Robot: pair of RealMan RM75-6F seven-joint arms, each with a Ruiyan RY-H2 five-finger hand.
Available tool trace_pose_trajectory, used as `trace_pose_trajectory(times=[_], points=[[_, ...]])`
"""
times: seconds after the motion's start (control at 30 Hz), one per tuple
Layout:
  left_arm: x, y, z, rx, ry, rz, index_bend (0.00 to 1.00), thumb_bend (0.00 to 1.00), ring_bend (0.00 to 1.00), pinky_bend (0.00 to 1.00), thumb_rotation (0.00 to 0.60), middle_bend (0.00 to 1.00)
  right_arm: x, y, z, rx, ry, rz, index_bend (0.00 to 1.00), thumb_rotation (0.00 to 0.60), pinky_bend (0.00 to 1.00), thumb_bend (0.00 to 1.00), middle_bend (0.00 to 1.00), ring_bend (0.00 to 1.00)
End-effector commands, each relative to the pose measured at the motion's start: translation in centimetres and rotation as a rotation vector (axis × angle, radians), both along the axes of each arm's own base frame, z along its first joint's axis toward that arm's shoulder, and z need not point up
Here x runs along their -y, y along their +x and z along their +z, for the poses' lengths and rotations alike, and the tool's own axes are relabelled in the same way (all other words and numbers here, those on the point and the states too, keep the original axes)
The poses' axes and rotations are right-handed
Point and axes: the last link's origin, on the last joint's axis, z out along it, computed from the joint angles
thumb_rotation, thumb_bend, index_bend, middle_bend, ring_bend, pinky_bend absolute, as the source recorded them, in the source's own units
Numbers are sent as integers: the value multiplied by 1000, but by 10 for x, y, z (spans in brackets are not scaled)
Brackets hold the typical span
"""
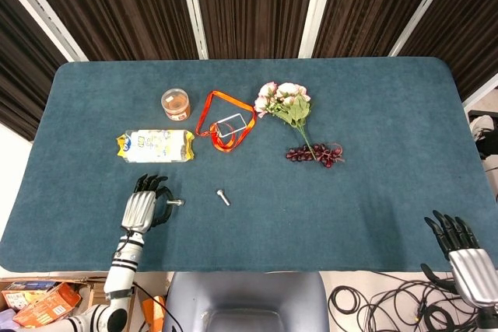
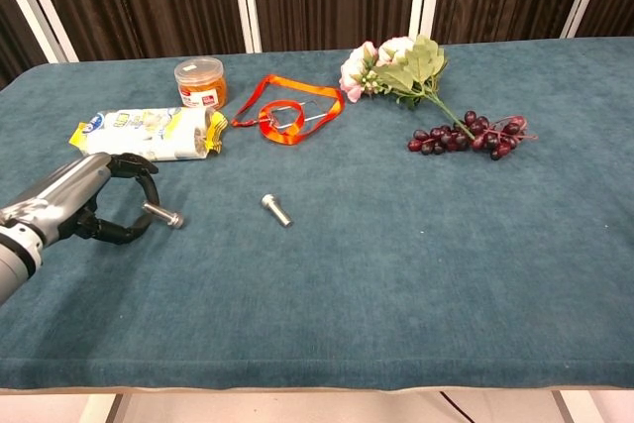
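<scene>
Bolt [image 2: 163, 214] in curled left hand [image 2: 84, 203]

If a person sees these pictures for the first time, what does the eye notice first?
Probably the left hand near the table's front left edge, pinching a silver bolt. Next, the orange lanyard and the pink flower bunch toward the back, with dark grapes beside the stem.

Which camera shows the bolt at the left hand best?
The chest view: the bolt shows side-on at the left hand's fingertips, head and shank clear. The head view shows it only as a small glint beside the fingers.
</scene>
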Motion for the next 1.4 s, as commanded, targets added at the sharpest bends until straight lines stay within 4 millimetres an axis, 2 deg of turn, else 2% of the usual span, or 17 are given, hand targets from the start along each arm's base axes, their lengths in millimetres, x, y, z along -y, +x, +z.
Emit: trace_pose_trajectory(times=[0.03, 0.57, 0.7, 0.83, 1.0, 1.2, 1.4], points=[[-1, 3, 3, -10, 2, -5, 555, 423, 121, 80, 600, 219, 0, 0, -1, -2, 5, -4, 0, 600, 0, 209, 0, 0], [-4, 8, -1, -22, -21, -4, 531, 420, 126, 83, 600, 221, 0, -1, 1, 3, 9, -14, 0, 600, 0, 209, 0, 0], [-3, 10, -1, -10, -23, -11, 450, 405, 124, 83, 600, 215, 0, -1, 1, 1, 12, -18, 0, 600, 0, 209, 0, 0], [-2, 13, -1, 3, -28, -34, 305, 369, 108, 80, 600, 195, 0, -2, 1, -1, 12, -22, 0, 600, 0, 209, 0, 0], [0, 20, 1, 21, -19, -81, 285, 361, 102, 75, 600, 186, 0, -2, 1, -3, 14, -28, 0, 600, 0, 209, 0, 0], [6, 43, -1, 69, -32, -212, 329, 369, 29, 28, 600, 128, 0, -1, 2, 5, 11, -24, 0, 600, 0, 209, 0, 0], [-6, 74, -22, -17, -57, -329, 360, 383, 0, 0, 600, 43, -1, 0, 5, 19, 17, -24, 0, 600, 0, 209, 0, 0]])
